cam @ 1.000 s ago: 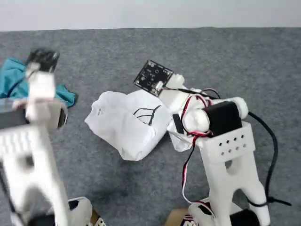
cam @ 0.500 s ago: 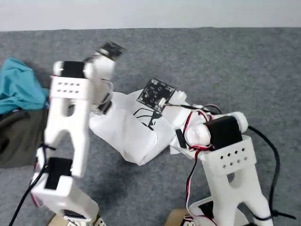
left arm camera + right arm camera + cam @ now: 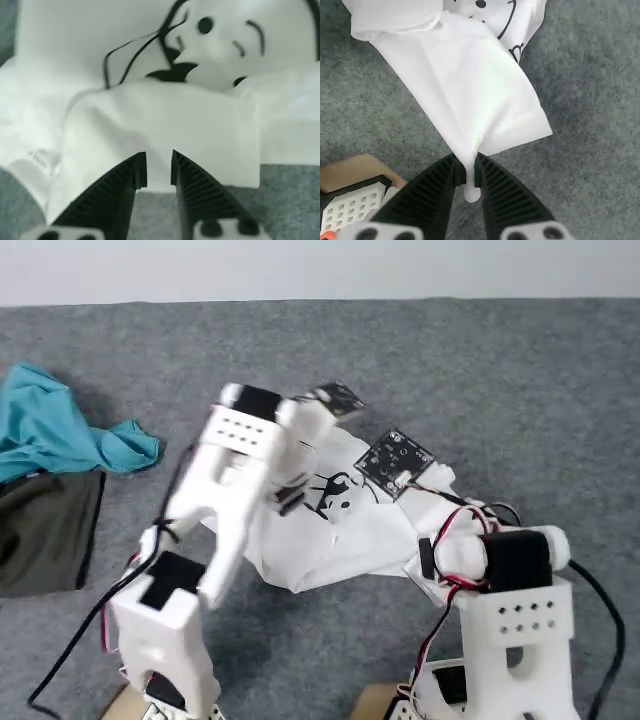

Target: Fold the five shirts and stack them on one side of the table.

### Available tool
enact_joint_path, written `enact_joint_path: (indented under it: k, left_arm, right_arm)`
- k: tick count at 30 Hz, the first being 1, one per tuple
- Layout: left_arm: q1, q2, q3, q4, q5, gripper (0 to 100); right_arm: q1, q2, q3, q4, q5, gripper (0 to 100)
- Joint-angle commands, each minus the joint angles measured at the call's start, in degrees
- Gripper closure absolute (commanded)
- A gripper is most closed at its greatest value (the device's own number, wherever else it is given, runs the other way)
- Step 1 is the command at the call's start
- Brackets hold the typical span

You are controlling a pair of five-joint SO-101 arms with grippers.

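Left fingers (image 3: 120, 192) hover empty over white shirt (image 3: 340, 540) fold | right fingers (image 3: 432, 192) grip corner | long axis crosswise

Soft, even light covers the grey worktop (image 3: 500, 370). The white shirt (image 3: 160, 120) glares in the left wrist view; faint shadows edge it in the high view.

**Left arm** (image 3: 215, 500): rises from its base at 7 o'clock in the high view and leans toward 1 o'clock, with the wrist bent down over the tabletop (image 3: 500, 370).
**Left gripper** (image 3: 159, 162): fingers drawn close together, empty, with the white shirt (image 3: 165, 120) below them.
**Right arm** (image 3: 505, 590): stands at 5 o'clock, with the forearm stretched low toward 11 o'clock.
**Right gripper** (image 3: 468, 167): fingers pinched together on a corner of the same shirt.
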Motion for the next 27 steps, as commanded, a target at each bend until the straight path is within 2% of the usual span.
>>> enact_joint_path:
  k: [1,12,22,27]
  left_arm:
    - [2.81,1.49,-2.42,-3.16,-0.7,87]
    - [5.27,5.27,-2.68,-8.09,-0.79,79]
    - [9.67,5.45,-9.54,-0.88,-0.7,76]
    - [10.37,5.54,-10.24,0.18,-0.7,76]
  right_arm:
    - [0.75,-2.42,1.14,1.19,0.18,98.7]
    - [0.75,-5.05,5.01,1.19,0.18,98.7]
    - [0.75,-5.05,5.01,1.19,0.18,98.7]
    - [0.75,-5.05,4.92,1.19,0.18,98.7]
